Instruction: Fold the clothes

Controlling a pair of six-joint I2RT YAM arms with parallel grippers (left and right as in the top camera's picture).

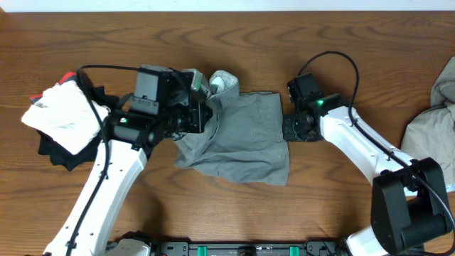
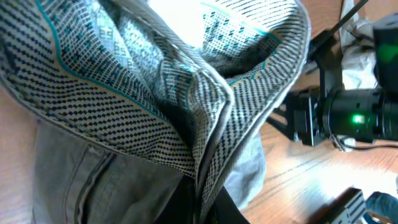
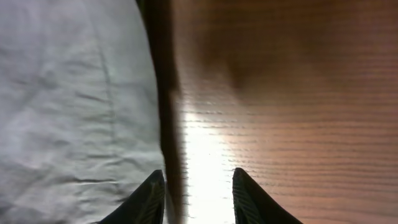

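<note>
Overhead, the grey shorts (image 1: 242, 139) lie mid-way along the bench (image 1: 213, 220), soft, light and limp. Their waistband (image 2: 155, 112), at left, is clamped in the left gripper (image 1: 205, 117). The right gripper (image 1: 288, 128) stands apart at the right hem, a likely second hold.

A brown wood-grain tabletop (image 1: 234, 43) carries wrinkled mid-grey cotton shorts (image 1: 242, 139), spread between the left hand (image 1: 205, 114) and the right hand (image 1: 287, 126). Outward of the left hand lies a heap of white and black cloth (image 1: 60, 121); outward of the right hand, a pale beige-khaki garment (image 1: 430, 128) at the tabletop's edge.
</note>
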